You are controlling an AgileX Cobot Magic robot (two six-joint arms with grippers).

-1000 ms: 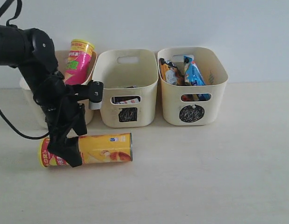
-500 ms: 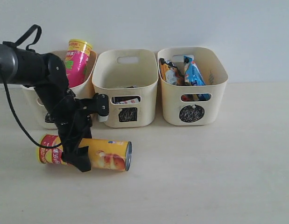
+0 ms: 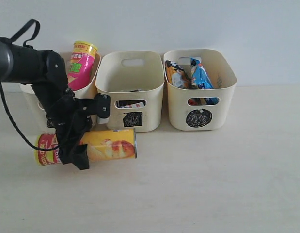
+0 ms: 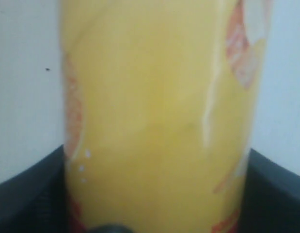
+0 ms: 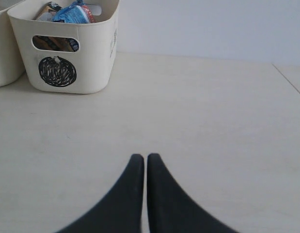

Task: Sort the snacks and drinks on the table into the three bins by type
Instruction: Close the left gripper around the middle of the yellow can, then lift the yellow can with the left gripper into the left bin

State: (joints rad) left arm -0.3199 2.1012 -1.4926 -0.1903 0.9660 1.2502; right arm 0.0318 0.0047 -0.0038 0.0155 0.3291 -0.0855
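Left hand [image 3: 74, 147] clamped onto the yellow tube [image 3: 110, 144], which lay straighter than half a second earlier. Right hand [image 5: 141, 165] stayed clenched over the bench [image 3: 213, 184].

The left arm [image 3: 53, 92] hides the mark on the left bin [image 3: 31, 107]; the yellow-red tube [image 4: 154, 121] is blurred, both ends cropped.

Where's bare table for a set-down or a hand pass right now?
Free: the pale beige wood-grain table right of the lying yellow-red chip tube, in front of the cream plastic square-marked bin and circle-marked bin. Crowded: in front of the left cream bin, where the left gripper holds the tube.
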